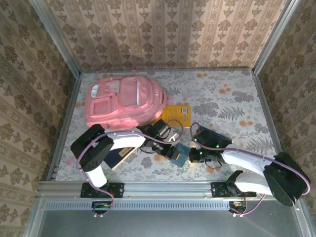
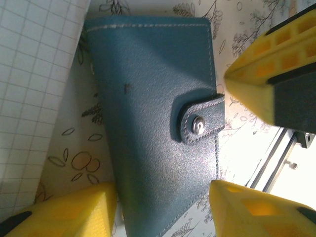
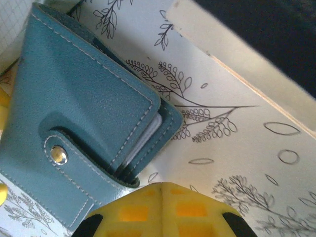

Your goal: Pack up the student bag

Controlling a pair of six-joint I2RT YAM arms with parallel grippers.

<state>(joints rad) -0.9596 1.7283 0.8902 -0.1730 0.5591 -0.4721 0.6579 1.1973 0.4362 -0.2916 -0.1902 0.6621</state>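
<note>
Wallet [image 2: 153, 113] has a corner between left gripper's open fingers, with right gripper [image 3: 160, 192] shut just beside it, probably bracing the lift toward bag [image 1: 123, 101], which lies well beyond wallet, leftward.

The table [image 1: 237, 98] carries the student bag [image 1: 123, 101] at its far left, with a flat booklet [image 1: 177, 114] just beside the bag on its right, a little nearer the arms. Toward the near edge, about midway across, a wallet [image 1: 179, 155] lies flat, well apart from the bag, with a book [image 1: 118, 157] to its left under the left arm and a sheet of paper [image 2: 34, 74] just beside it. The left gripper [image 2: 163, 202] has its open fingers on either side of a wallet corner, and the right gripper [image 3: 163, 195], jaws together, sits just beside the wallet on its right.
</note>
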